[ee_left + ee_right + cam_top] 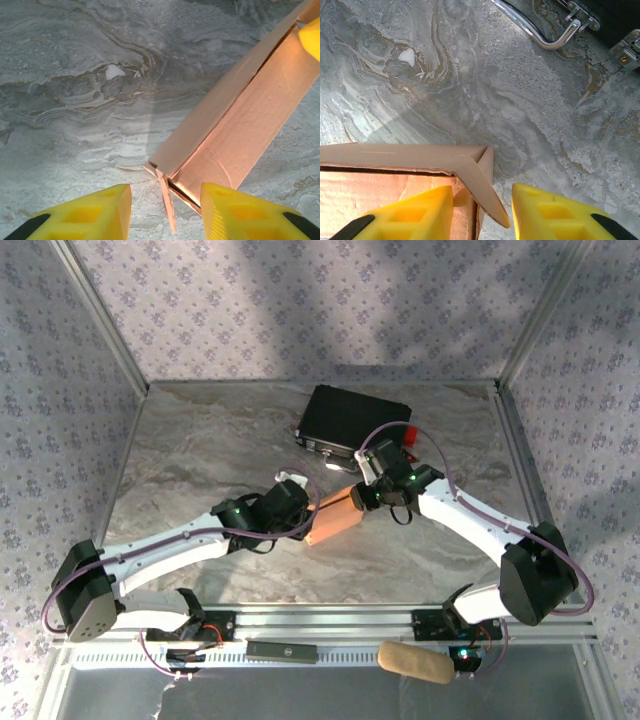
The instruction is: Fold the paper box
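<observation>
The paper box [335, 517] is a salmon-orange cardboard tube lying at the table's middle, slanting from lower left to upper right. My left gripper [300, 508] is at its lower-left end and my right gripper [362, 496] at its upper-right end. In the left wrist view the paper box [240, 120] ends between the yellow fingers [100, 215], and a thin end flap [167, 200] stands in the gap of the open left gripper [166, 200] without being pinched. In the right wrist view a bent flap [485, 190] of the paper box [395, 157] lies between the jaws of the open right gripper [482, 200].
A black hard case [352, 420] with metal latches and a chrome handle [540, 35] lies just behind the right gripper. The marble table [200, 440] is walled on three sides. A tan roll [415, 662] and a small black bar [283, 650] lie on the front rail.
</observation>
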Tool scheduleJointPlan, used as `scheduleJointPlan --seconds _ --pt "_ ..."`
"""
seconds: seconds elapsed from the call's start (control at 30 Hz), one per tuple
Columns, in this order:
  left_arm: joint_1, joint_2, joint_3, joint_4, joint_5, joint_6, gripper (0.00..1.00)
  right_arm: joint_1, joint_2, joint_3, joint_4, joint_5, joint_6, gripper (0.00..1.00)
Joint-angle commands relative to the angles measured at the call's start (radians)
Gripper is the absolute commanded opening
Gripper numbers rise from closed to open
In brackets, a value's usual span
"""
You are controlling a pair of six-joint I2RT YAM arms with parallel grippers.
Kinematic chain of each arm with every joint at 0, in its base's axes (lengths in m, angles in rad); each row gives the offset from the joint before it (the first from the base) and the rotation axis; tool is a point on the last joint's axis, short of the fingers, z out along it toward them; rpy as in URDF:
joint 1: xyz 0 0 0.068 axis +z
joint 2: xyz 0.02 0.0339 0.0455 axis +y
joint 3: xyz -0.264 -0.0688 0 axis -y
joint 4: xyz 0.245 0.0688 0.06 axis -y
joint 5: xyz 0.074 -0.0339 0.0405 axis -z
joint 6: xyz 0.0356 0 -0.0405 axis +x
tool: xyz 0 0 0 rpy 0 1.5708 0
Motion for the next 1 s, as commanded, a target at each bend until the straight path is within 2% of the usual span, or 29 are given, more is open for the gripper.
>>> scheduleJointPlan --seconds 0.0,0.33,0.73,0.97 --pt "-0.012 0.002 0.029 -0.046 -0.041 -0.046 0.41 0.006 0.001 -0.004 -0.016 0.023 0.018 0.37" --pt "-0.027 0.071 0.044 0.018 -0.029 -0.015 0.38 0.008 -0.001 -0.004 -0.011 0.015 0.029 0.36" --pt "-0.070 0.135 0.092 -0.022 -0.131 -0.007 0.19 0.014 -0.011 -0.007 -0.005 0.007 0.048 0.33" --pt "-0.093 0.168 0.114 -0.055 -0.184 -0.009 0.16 0.033 -0.059 -0.027 0.001 0.021 0.109 0.31"
